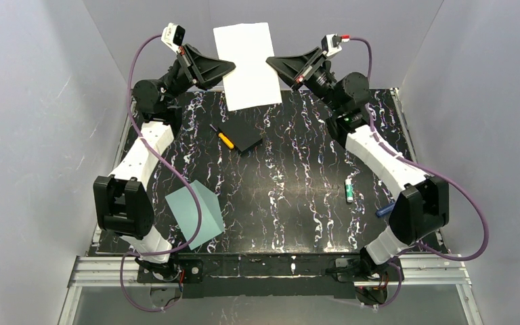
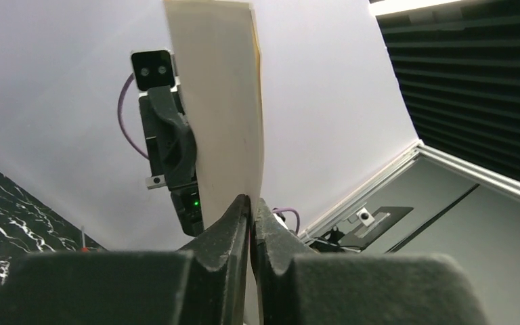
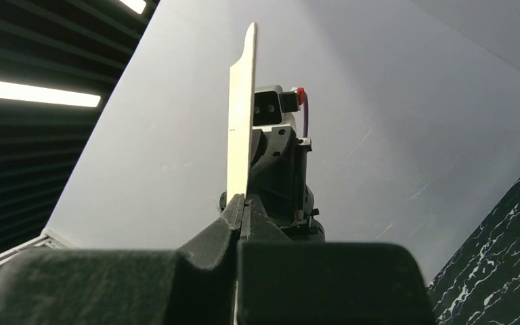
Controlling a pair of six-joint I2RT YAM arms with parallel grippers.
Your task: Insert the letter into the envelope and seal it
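Observation:
The letter hangs in the air above the table's far edge, its pale side facing the top camera. My left gripper is shut on its left edge and my right gripper is shut on its right edge. In the left wrist view the cream sheet rises edge-on from my closed left gripper. The right wrist view shows the same sheet pinched in my right gripper. The teal envelope lies flat on the table at the near left, beside the left arm.
A black square pad lies at the table's far middle, with a yellow-handled tool against its left side. A green and white stick and a blue pen lie near the right arm. Grey walls close in three sides.

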